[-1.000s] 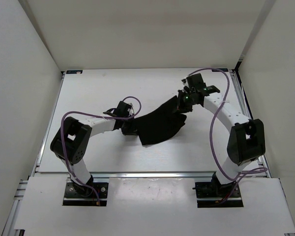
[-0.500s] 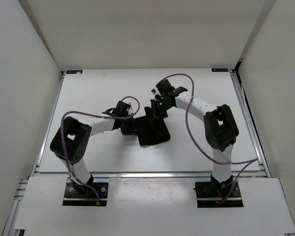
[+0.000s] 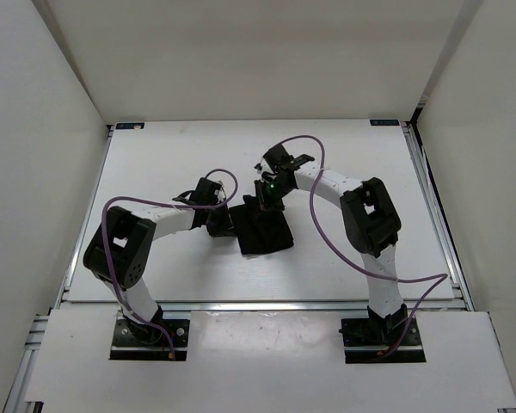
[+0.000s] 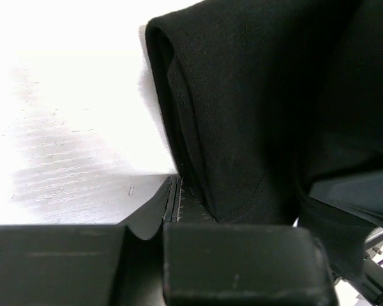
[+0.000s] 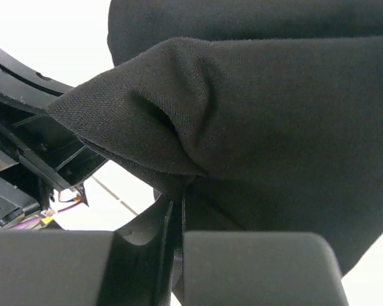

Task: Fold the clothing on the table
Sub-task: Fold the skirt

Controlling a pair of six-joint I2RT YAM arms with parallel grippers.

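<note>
The left gripper (image 3: 223, 224) clenches the clothing (image 3: 267, 234) by its edge; the right gripper (image 3: 267, 197), close beside, grasps a bunched fold, with white surface (image 3: 155, 163) stretching wide around both

Bright, even light overhead, shadows soft. Beyond the left hand (image 4: 173, 204) the surface (image 4: 64, 83) blows out to white glare, and the near fingers (image 4: 242, 268) sit blurred.

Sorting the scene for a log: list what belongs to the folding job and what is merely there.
Belongs to the job:
- clothing, pinched by both tools
- left tool
- right tool
- table

Merely there:
- purple cables
- white walls
</note>
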